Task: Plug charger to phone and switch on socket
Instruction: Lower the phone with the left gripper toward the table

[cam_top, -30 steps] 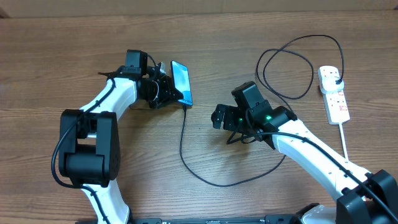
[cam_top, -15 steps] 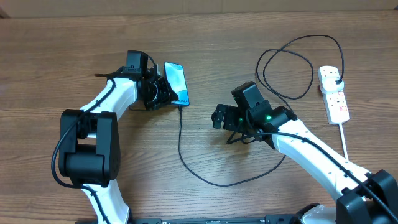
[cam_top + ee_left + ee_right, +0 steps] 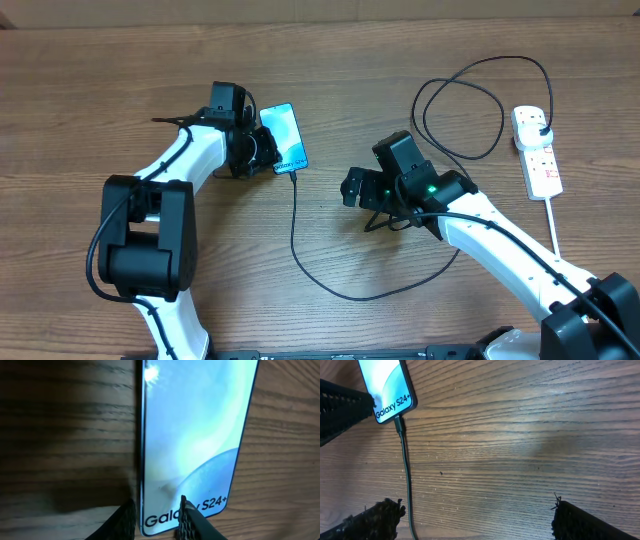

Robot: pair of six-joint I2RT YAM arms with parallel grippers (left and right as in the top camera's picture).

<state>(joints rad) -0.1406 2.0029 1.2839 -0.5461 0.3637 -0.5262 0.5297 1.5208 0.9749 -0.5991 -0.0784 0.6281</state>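
The phone (image 3: 283, 138) lies screen-up on the wooden table, its light-blue screen filling the left wrist view (image 3: 195, 435). My left gripper (image 3: 266, 154) is open by a small gap (image 3: 156, 515), its fingers straddling the phone's lower left corner without clamping it. The charger (image 3: 293, 230) is a thin black cable whose tip sits in the phone's bottom edge (image 3: 397, 420). It loops across the table to a black plug (image 3: 538, 122) in the socket (image 3: 540, 165) at far right. My right gripper (image 3: 350, 188) hovers wide open and empty (image 3: 475, 515), right of the cable (image 3: 406, 475).
The socket's white cord (image 3: 556, 235) trails toward the front right edge. The cable makes a wide loop (image 3: 460, 110) at the back right and a long curve in front of my right arm (image 3: 500, 235). The left arm's base (image 3: 226, 353) stands front left.
The left gripper's jaws have parted and let go of the phone. The phone has gone from standing on its edge to lying flat, shifted slightly left. The right arm has not moved.
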